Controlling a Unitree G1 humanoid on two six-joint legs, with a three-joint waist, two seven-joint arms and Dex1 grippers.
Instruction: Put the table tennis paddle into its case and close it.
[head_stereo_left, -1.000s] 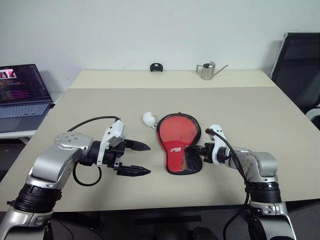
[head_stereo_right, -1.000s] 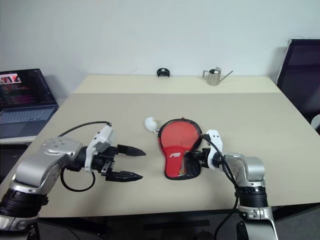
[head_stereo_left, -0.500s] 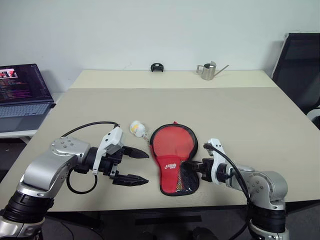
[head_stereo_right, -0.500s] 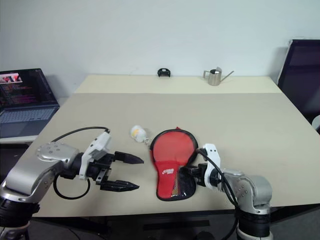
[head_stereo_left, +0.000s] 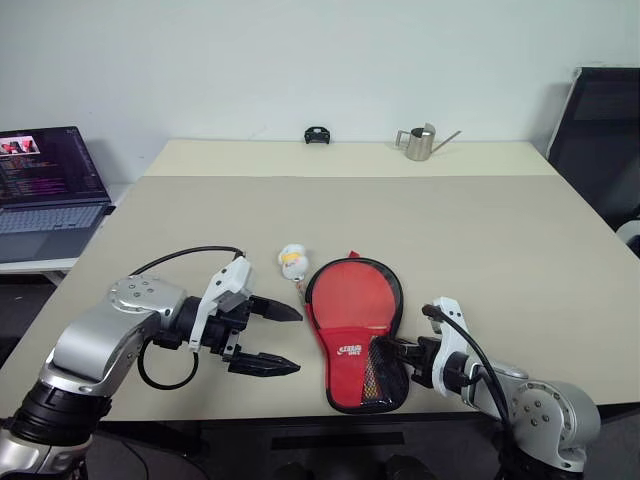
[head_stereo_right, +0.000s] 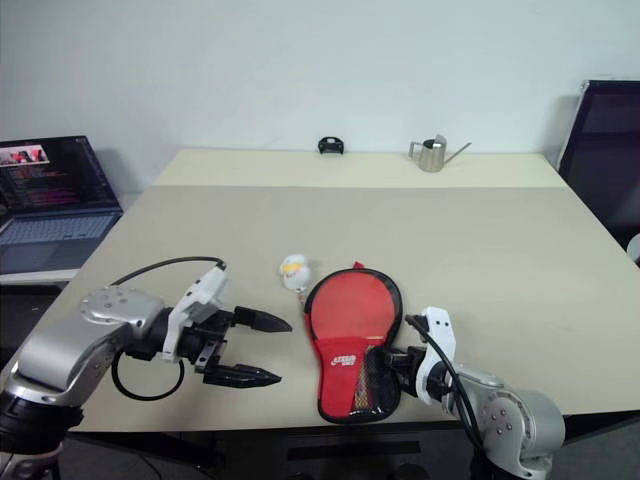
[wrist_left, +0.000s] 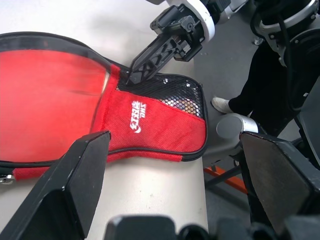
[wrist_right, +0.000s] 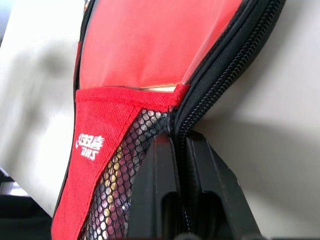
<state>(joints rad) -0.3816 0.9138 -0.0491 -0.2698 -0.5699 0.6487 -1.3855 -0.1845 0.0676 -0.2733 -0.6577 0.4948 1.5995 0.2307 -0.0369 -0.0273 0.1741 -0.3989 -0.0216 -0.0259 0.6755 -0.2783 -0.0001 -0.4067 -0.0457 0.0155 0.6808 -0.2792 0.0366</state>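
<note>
Pinching the zipper rim at the handle end of the case (head_stereo_left: 358, 332), right gripper (head_stereo_left: 405, 353) pins it near the counter (head_stereo_left: 480, 230) edge; left gripper (head_stereo_left: 268, 338) waits wide open beside it, paddle (wrist_right: 150, 45) seemingly inside.

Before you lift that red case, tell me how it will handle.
The case looks like soft fabric and mesh, so it probably sags. It lies flat, so it is unlikely to roll. The right gripper pinches only its zipper rim, so it may swing.
</note>
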